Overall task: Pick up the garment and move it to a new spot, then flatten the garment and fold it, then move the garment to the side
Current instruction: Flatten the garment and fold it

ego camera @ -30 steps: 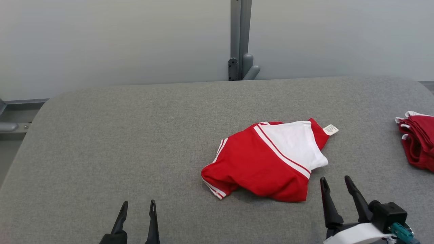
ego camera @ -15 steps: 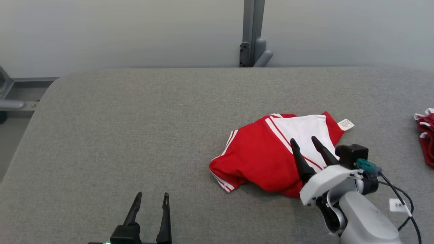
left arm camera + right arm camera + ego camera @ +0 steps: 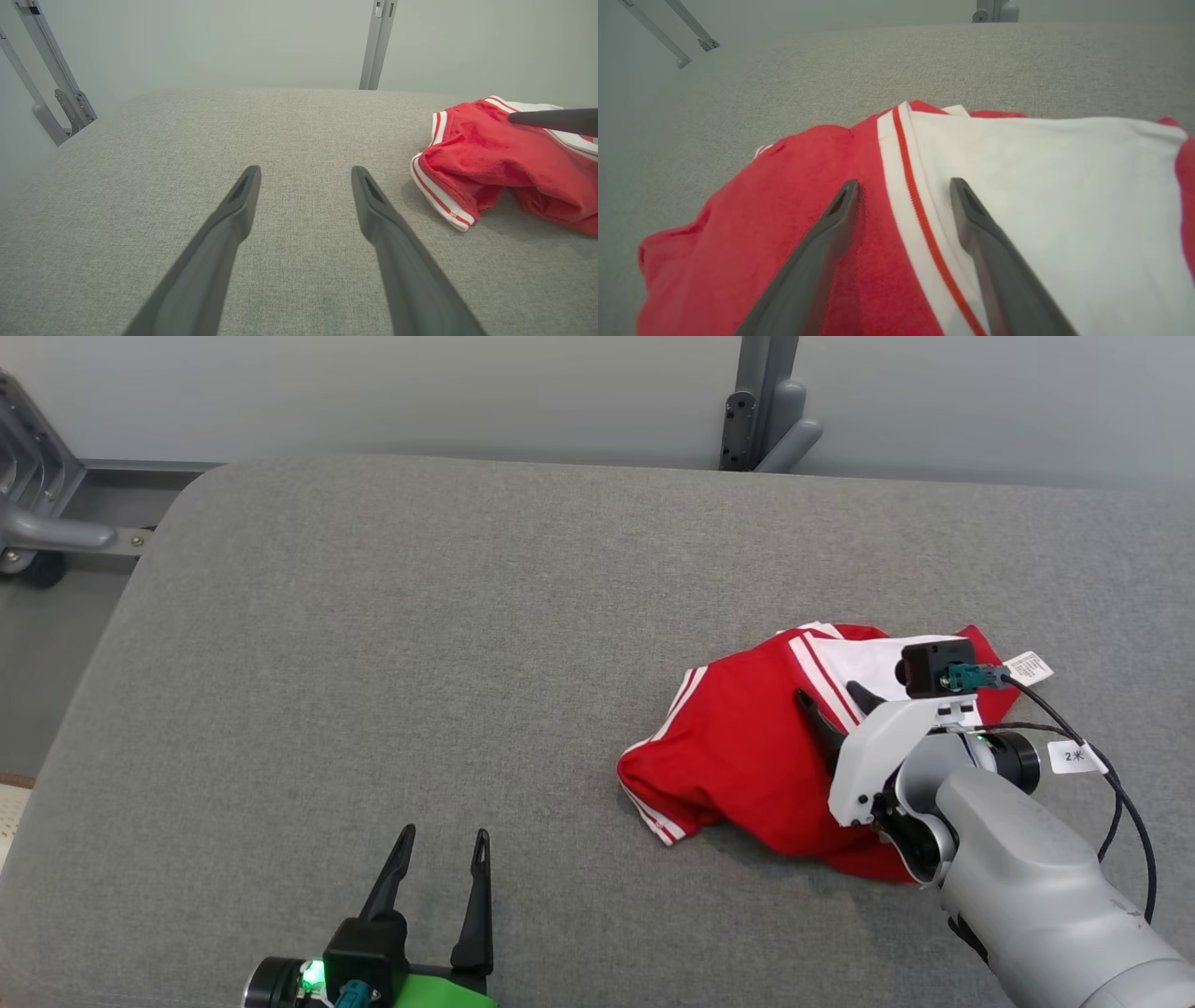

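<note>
A crumpled red and white garment [image 3: 747,756] with white stripe trim lies on the grey padded table [image 3: 420,644], right of centre. My right gripper [image 3: 831,695] is open just above it, its fingers straddling the red-and-white stripe band [image 3: 906,196]; the garment [image 3: 784,242] spreads under both fingers in the right wrist view. My left gripper [image 3: 442,843] is open over bare table near the front edge, well left of the garment [image 3: 490,158]. One dark right finger [image 3: 551,120] crosses the left wrist view above the cloth.
A grey metal post [image 3: 761,401] stands behind the table's far edge. A metal frame [image 3: 37,513] sits off the table's left end. A small white label [image 3: 1027,667] sticks out at the garment's right tip. Bare table stretches left and behind the garment.
My right gripper has gone forward from beside the garment to over its stripe band. The head camera has tilted down and turned left, so the scene has shifted and the red pile at the right has left view.
</note>
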You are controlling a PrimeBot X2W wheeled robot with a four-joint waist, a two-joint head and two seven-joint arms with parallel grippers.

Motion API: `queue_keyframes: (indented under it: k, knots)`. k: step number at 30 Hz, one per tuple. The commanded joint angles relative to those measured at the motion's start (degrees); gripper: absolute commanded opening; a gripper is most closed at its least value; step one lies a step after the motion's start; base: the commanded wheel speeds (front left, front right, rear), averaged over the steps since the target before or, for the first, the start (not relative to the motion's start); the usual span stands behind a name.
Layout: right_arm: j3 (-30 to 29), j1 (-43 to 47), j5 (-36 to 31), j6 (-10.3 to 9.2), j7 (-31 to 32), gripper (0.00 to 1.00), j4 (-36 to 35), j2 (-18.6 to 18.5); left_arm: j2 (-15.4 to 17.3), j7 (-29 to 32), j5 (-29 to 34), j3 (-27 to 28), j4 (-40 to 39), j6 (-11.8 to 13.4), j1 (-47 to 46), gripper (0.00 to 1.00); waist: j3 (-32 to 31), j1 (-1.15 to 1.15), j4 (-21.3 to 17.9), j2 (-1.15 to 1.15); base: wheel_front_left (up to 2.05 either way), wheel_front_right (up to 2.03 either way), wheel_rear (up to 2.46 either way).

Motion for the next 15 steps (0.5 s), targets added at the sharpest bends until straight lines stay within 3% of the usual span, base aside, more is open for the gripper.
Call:
queue_keyframes:
  k: [1, 2, 3, 8, 15]
  knots:
    - [1.3, -0.97, 1.25, -0.01, 0.85, 0.76, 0.81, -0.59, 0.06, 0.01, -0.08, -0.14, 0.07, 0.13, -0.99, 1.0, 0.55, 0.0, 0.77, 0.0, 0.0, 0.0, 0.0]
    - [2.13, -1.38, 2.11, -0.01, 1.25, 0.48, 1.12, -0.83, 0.06, 0.01, -0.11, -0.23, 0.09, 0.25, -1.12, 1.0, 0.57, 0.0, 0.89, 0.0, 0.0, 0.0, 0.0]
    - [3.75, -1.63, 4.04, -0.01, 1.98, 0.0, 1.32, -0.97, 0.06, 0.01, -0.23, -0.33, 0.21, 0.43, -1.29, 1.0, 0.5, 0.0, 1.05, 0.0, 0.0, 0.0, 0.0]
    - [7.28, -2.1, 7.76, -0.01, 0.95, 0.0, 1.38, -2.15, 0.06, 0.01, -0.39, -0.29, 0.32, 0.75, -0.85, 1.0, -0.23, 0.0, 0.58, 0.0, 0.0, 0.0, 0.0]
    - [7.9, -5.86, 10.86, -0.01, -6.79, 0.0, 2.17, -4.83, 0.06, 0.01, 0.23, 0.24, 0.1, 0.07, 0.14, 1.0, -1.69, 0.0, -1.8, 0.0, 0.0, 0.0, 0.0]
